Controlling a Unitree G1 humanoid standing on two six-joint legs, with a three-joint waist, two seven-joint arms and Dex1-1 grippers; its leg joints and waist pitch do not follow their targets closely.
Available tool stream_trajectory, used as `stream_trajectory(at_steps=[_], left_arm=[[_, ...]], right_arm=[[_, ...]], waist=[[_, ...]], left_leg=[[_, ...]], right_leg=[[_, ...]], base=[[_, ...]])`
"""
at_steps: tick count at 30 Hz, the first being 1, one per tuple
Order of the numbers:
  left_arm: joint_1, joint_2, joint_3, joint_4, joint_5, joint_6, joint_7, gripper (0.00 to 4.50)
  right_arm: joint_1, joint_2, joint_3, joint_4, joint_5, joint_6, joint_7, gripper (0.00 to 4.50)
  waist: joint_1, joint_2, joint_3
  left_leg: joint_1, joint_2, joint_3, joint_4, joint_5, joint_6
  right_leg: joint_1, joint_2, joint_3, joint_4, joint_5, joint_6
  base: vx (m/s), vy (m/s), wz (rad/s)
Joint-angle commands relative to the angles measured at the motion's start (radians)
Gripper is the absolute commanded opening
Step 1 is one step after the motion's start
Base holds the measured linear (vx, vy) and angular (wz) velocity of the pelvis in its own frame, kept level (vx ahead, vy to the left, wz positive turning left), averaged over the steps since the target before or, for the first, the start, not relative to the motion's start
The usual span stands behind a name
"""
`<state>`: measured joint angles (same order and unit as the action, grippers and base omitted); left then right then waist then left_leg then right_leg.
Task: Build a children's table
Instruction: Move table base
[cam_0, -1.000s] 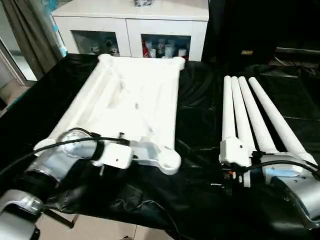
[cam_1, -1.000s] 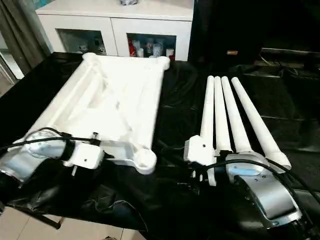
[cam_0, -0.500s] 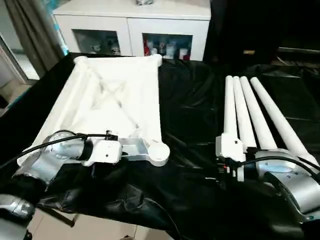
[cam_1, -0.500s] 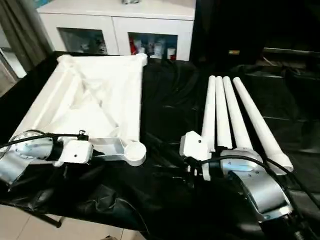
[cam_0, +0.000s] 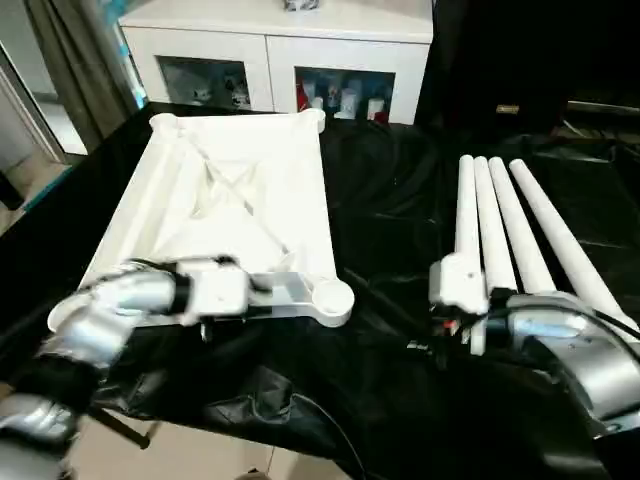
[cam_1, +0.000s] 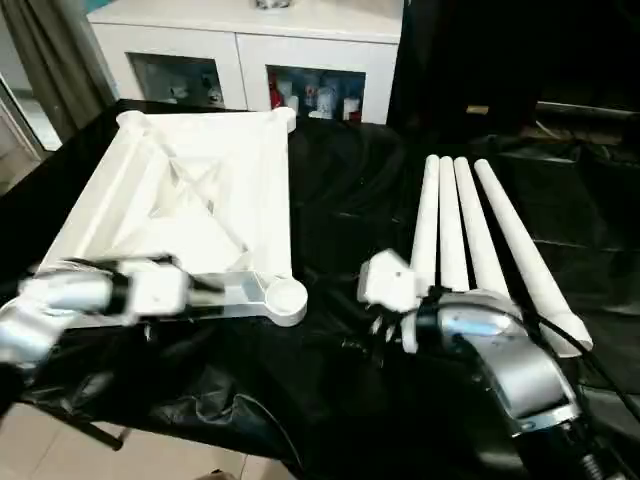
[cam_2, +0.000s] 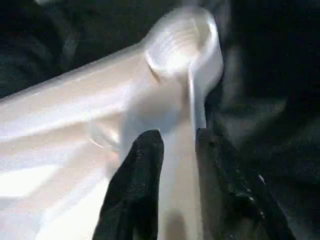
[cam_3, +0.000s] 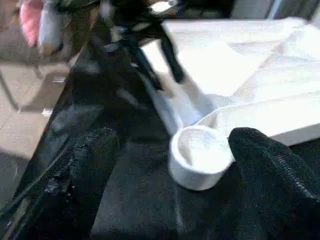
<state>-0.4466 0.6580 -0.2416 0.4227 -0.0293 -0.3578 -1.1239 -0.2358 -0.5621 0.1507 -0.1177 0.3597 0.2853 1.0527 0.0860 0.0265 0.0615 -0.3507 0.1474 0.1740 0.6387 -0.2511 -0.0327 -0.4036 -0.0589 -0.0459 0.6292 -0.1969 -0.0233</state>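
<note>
The tabletop is seen lying underside up on the left half of the black-draped work table, ribs facing upward. Its near edge is partly covered by the left forearm, so the near left corner is hidden. The left gripper is found at the near rim, close to the near right corner socket. In the left wrist view its two black fingers are seen clamped on a thin upright rib of the rim, one on each side (contact is clear there, though the view is blurred). From the head views the fingers themselves can be made out, blurred, to the right of the white wrist housing.

Towards the right, bare black cloth separates the tabletop from the four legs, which lie side by side, touching or nearly so, fanned slightly at the near ends. Their near ends are covered by the right wrist and forearm, except the rightmost leg's, which has a wider collar.

The right gripper is held low over the cloth, just left of the legs' near ends. In the right wrist view its jaws stand wide apart with nothing between them; the corner socket is seen beyond, not touched.

A white cabinet is cut off at the far edge.
</note>
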Motion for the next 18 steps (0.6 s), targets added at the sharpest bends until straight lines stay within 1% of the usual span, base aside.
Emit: stream_trajectory(at_steps=[1,2,3,4,5,6,7,8,9,10,11,12,13,14,15,16,17,18], left_arm=[[0.012,0.020,0.061,-0.111,-0.095,0.122,-0.011,1.25],[0.013,0.021,0.078,-0.137,-0.118,0.158,-0.003,1.25],[0.004,0.015,0.115,-0.167,-0.142,0.220,0.034,1.25],[0.004,0.015,0.115,-0.167,-0.142,0.220,0.034,1.25],[-0.009,0.005,0.145,-0.171,-0.133,0.252,0.085,1.25],[-0.009,0.004,0.147,-0.172,-0.132,0.256,0.091,1.25],[-0.010,-0.002,0.161,-0.179,-0.127,0.281,0.124,1.25],[-0.005,-0.009,0.169,-0.195,-0.120,0.299,0.158,1.25],[0.010,-0.028,0.176,-0.237,-0.124,0.357,0.204,1.31],[0.021,-0.039,0.177,-0.265,-0.126,0.386,0.223,1.31],[0.029,-0.050,0.174,-0.285,-0.125,0.398,0.236,1.31],[0.029,-0.050,0.174,-0.285,-0.125,0.398,0.236,1.31],[0.042,-0.061,0.166,-0.312,-0.135,0.420,0.237,1.31],[0.067,-0.074,0.143,-0.368,-0.145,0.460,0.232,1.31],[0.067,-0.074,0.143,-0.368,-0.145,0.460,0.232,1.31],[0.076,-0.082,0.138,-0.392,-0.157,0.480,0.234,1.31],[0.081,-0.091,0.135,-0.409,-0.169,0.491,0.237,1.31],[0.084,-0.106,0.134,-0.432,-0.189,0.516,0.247,1.31]], right_arm=[[-0.026,0.015,-0.080,-0.048,0.090,0.091,-0.053,3.98],[-0.033,0.021,-0.099,-0.054,0.109,0.117,-0.073,3.98],[-0.057,0.040,-0.124,-0.057,0.113,0.160,-0.132,3.98],[-0.057,0.040,-0.124,-0.057,0.113,0.160,-0.132,3.98],[-0.094,0.072,-0.142,-0.038,0.076,0.189,-0.220,3.98],[-0.099,0.076,-0.143,-0.034,0.070,0.193,-0.232,3.98],[-0.128,0.101,-0.149,-0.011,0.035,0.223,-0.305,3.98],[-0.158,0.128,-0.159,0.013,0.014,0.256,-0.376,3.98],[-0.214,0.191,-0.202,0.056,0.015,0.340,-0.523,4.27],[-0.237,0.220,-0.229,0.071,0.025,0.386,-0.596,4.27],[-0.252,0.239,-0.250,0.080,0.028,0.421,-0.648,4.34],[-0.252,0.239,-0.250,0.080,0.028,0.421,-0.648,4.38],[-0.265,0.254,-0.264,0.087,0.027,0.445,-0.686,4.45],[-0.287,0.278,-0.296,0.092,0.038,0.483,-0.742,4.45],[-0.287,0.278,-0.296,0.092,0.038,0.483,-0.742,4.45],[-0.297,0.289,-0.313,0.097,0.040,0.499,-0.770,4.45],[-0.307,0.299,-0.331,0.105,0.038,0.511,-0.799,4.45],[-0.325,0.315,-0.356,0.127,0.024,0.529,-0.844,4.45]], waist=[[-0.003,-0.018,-0.061],[0.000,-0.014,-0.060],[-0.002,-0.014,-0.061],[-0.004,-0.013,-0.061],[-0.008,-0.024,-0.057],[-0.009,-0.022,-0.057],[-0.008,-0.021,-0.057],[-0.014,-0.023,-0.057],[-0.015,-0.027,-0.059],[-0.021,-0.032,-0.061],[-0.025,-0.036,-0.062],[-0.022,-0.032,-0.064],[-0.020,-0.032,-0.066],[-0.027,-0.038,-0.069],[-0.025,-0.037,-0.071],[-0.024,-0.036,-0.072],[-0.024,-0.038,-0.071],[-0.024,-0.038,-0.071]], left_leg=[[0.003,0.086,-0.028,-0.092,-0.086,0.041],[0.005,0.086,-0.030,-0.092,-0.078,0.035],[0.010,0.086,-0.028,-0.092,-0.076,0.027],[0.007,0.082,-0.029,-0.091,-0.072,0.020],[0.006,0.080,-0.026,-0.093,-0.075,0.012],[0.006,0.077,-0.026,-0.093,-0.080,0.008],[0.006,0.076,-0.026,-0.093,-0.085,0.005],[0.005,0.074,-0.027,-0.096,-0.086,-0.016],[0.006,0.074,-0.027,-0.096,-0.079,-0.021],[0.004,0.071,-0.028,-0.097,-0.056,-0.028],[0.009,0.072,-0.025,-0.097,-0.044,-0.034],[0.012,0.072,-0.023,-0.095,-0.042,-0.032],[0.018,0.072,-0.018,-0.093,-0.038,-0.029],[0.004,0.073,-0.020,-0.095,0.010,-0.019],[0.005,0.074,-0.019,-0.094,0.027,-0.014],[0.007,0.073,-0.017,-0.091,0.053,-0.005],[0.003,0.070,-0.017,-0.091,0.063,0.003],[0.002,0.070,-0.017,-0.091,0.061,0.003]], right_leg=[[0.049,-0.101,0.060,-0.068,-0.168,-0.254],[0.047,-0.100,0.060,-0.066,-0.171,-0.258],[0.045,-0.098,0.060,-0.064,-0.168,-0.260],[0.044,-0.095,0.057,-0.064,-0.169,-0.262],[0.043,-0.091,0.058,-0.067,-0.181,-0.250],[0.042,-0.092,0.058,-0.069,-0.200,-0.244],[0.044,-0.093,0.058,-0.072,-0.217,-0.235],[0.045,-0.091,0.059,-0.073,-0.256,-0.212],[0.044,-0.091,0.059,-0.075,-0.257,-0.206],[0.045,-0.091,0.060,-0.069,-0.242,-0.208],[0.043,-0.089,0.061,-0.072,-0.226,-0.207],[0.040,-0.088,0.061,-0.071,-0.207,-0.210],[0.035,-0.084,0.061,-0.070,-0.179,-0.210],[0.049,-0.083,0.060,-0.054,-0.077,-0.225],[0.049,-0.084,0.060,-0.052,-0.048,-0.227],[0.048,-0.082,0.059,-0.048,0.003,-0.235],[0.051,-0.082,0.059,-0.047,0.028,-0.245],[0.052,-0.083,0.059,-0.047,0.025,-0.247]], base=[[0.000,0.000,0.00],[0.000,0.000,0.00],[0.000,0.000,0.00],[0.000,0.000,0.00],[0.000,0.000,0.00],[0.000,0.000,0.00],[0.000,0.000,0.00],[0.000,0.000,0.00],[0.000,0.000,0.00],[0.000,0.000,0.00],[0.000,0.000,0.00],[0.000,0.000,0.00],[0.000,0.000,0.00],[0.000,0.000,0.00],[0.000,0.000,0.00],[0.000,0.000,0.00],[0.000,0.000,0.00],[0.000,0.000,0.00]])
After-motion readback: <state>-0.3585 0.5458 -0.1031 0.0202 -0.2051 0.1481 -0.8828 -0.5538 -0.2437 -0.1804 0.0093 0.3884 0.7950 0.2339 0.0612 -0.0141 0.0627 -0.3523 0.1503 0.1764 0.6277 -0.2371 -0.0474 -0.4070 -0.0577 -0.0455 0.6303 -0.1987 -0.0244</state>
